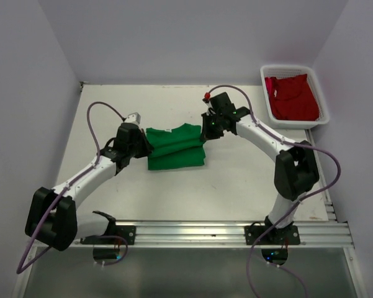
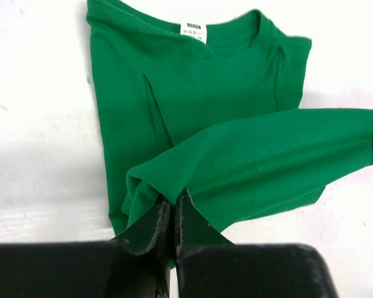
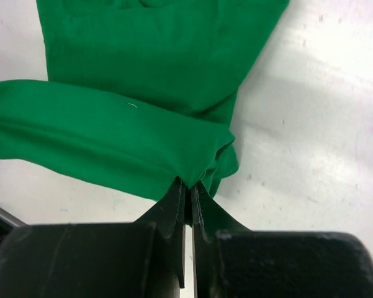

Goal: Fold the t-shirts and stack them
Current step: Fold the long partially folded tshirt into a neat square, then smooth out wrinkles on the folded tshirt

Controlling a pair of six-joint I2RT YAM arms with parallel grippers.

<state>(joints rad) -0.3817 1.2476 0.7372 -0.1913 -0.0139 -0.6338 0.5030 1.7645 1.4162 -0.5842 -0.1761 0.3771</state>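
Pinching green t-shirt (image 1: 175, 148): left pincer (image 2: 172, 210), right pincer (image 3: 187, 188) (red t-shirt (image 1: 293, 96) in basket (image 1: 288, 67)).

The green t-shirt (image 1: 175, 148) lies partly folded between the two grippers with its white neck label showing. One layer is lifted in a band across it, one end pinched in the left gripper (image 1: 146, 149) and the other in the right gripper (image 1: 206, 133). The red t-shirt (image 1: 292, 96) sits crumpled in a basket (image 1: 288, 67), well beyond the right gripper.

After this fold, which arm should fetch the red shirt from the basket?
Right. The right gripper pinches the green shirt on the side nearest the basket holding the red shirt; the left gripper is farther.
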